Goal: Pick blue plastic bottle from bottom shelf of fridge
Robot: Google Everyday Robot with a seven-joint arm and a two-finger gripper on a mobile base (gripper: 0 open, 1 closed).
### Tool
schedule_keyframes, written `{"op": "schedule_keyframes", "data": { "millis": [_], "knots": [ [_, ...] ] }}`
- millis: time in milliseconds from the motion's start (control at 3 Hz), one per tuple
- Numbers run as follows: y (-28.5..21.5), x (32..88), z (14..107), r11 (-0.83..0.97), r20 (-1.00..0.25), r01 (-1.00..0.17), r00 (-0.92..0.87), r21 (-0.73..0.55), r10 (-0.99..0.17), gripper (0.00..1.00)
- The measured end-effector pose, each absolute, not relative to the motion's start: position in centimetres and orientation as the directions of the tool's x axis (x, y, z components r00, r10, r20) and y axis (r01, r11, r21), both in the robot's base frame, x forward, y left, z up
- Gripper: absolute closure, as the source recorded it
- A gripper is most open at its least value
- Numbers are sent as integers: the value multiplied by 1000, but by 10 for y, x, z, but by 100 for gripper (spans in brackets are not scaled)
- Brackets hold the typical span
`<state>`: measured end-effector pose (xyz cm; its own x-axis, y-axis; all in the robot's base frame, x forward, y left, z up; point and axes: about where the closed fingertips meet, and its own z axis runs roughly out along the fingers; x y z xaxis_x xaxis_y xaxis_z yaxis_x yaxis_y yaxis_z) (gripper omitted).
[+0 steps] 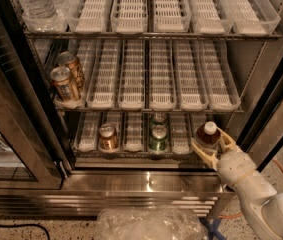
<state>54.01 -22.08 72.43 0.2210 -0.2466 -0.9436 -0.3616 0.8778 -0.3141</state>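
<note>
At the right end of the bottom shelf, the bottle is clasped between the fingers of the gripper, which is reached in from the front right. Just left of it, two cans are set one behind the other; a third can is set further left.

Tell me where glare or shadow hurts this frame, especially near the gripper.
Camera view: the bottom shelf lies in shadow, so the blue plastic bottle reads dark, only its white cap bright; the steel sill shows soft glare; the gripper, around the bottle at the shelf's right end, is evenly lit.
</note>
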Motion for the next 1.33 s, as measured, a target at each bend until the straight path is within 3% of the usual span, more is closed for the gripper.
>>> {"op": "schedule_keyframes", "data": {
  "millis": [667, 1333],
  "knots": [
    [-196, 513, 732, 695, -939, -643, 121, -321, -322, 100],
    [-163, 489, 778, 457, -915, -840, 106, -291, -389, 100]
  ]
}}
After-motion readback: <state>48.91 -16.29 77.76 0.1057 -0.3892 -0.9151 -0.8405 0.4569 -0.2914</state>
